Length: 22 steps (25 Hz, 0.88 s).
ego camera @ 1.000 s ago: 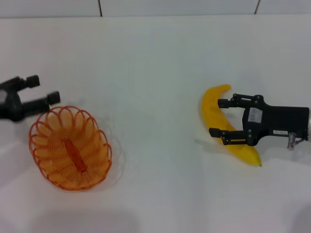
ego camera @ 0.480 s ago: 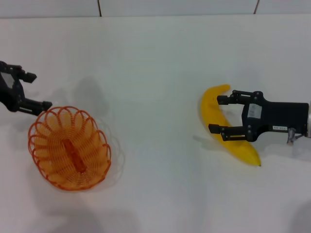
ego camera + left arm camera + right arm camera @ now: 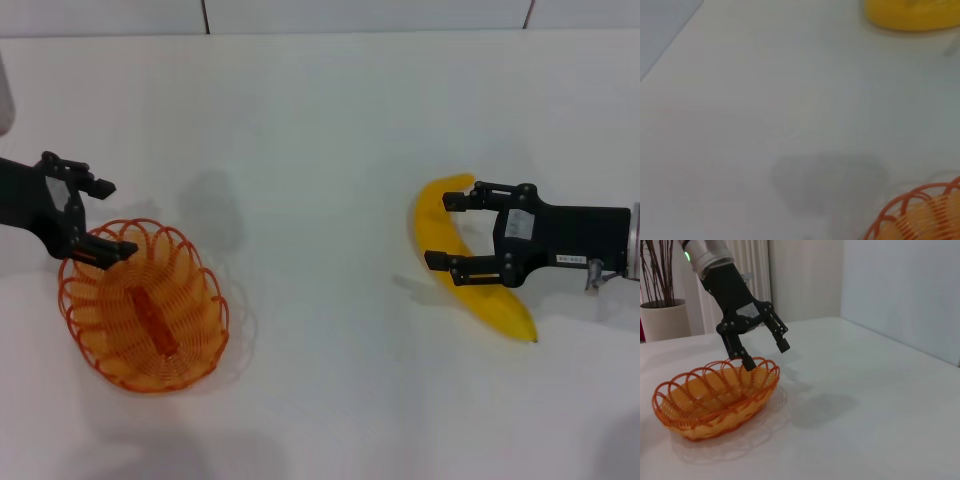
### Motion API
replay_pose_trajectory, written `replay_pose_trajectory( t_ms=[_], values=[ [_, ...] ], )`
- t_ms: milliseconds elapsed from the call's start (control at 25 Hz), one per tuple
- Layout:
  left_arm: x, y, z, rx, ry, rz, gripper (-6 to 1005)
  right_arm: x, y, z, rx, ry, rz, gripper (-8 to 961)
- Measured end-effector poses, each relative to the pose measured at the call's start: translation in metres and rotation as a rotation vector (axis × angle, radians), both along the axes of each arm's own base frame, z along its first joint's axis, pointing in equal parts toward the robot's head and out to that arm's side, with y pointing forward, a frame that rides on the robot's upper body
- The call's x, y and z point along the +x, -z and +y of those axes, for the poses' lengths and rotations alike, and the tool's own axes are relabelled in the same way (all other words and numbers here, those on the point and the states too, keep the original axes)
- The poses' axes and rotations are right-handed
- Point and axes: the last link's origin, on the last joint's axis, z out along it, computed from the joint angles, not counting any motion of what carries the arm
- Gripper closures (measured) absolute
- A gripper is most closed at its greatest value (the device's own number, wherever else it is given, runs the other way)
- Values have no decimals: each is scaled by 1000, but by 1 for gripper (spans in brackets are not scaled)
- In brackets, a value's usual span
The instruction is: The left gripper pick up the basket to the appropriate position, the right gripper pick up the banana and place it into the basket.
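Orange wire basket (image 3: 143,306) sits near-left, the spread left gripper (image 3: 104,217) straddling its far rim and liable to tip it; right gripper (image 3: 452,232), spread, could roll the banana (image 3: 437,225) on the right.

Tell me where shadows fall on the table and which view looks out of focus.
Head view: a soft shadow lies beyond the left end effector and another under the right end effector beside the banana. Right wrist view: a grey patch beside the basket. Left wrist view: blurred throughout, with a faint shadow mid-table.
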Motion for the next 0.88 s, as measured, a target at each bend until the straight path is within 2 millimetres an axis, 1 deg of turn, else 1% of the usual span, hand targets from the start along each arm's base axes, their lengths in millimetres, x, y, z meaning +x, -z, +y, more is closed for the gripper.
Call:
replay_pose_trajectory(
  t_ms=[160, 320, 440, 640, 880],
  values=[
    [-1, 6, 1, -17, -3, 6, 148, 0, 0, 0, -1, 0, 0, 120],
    [-1, 6, 2, -14, -4, 4, 153, 0, 0, 0, -1, 0, 0, 120],
    [-2, 7, 2, -14, -6, 3, 180, 0, 0, 0, -1, 1, 0, 121],
    [-1, 16, 6, -32, -7, 3, 226, 0, 0, 0, -1, 1, 0, 121],
    [-1, 19, 7, -29, -25, 15, 280, 0, 0, 0, -1, 0, 1, 121]
  ],
)
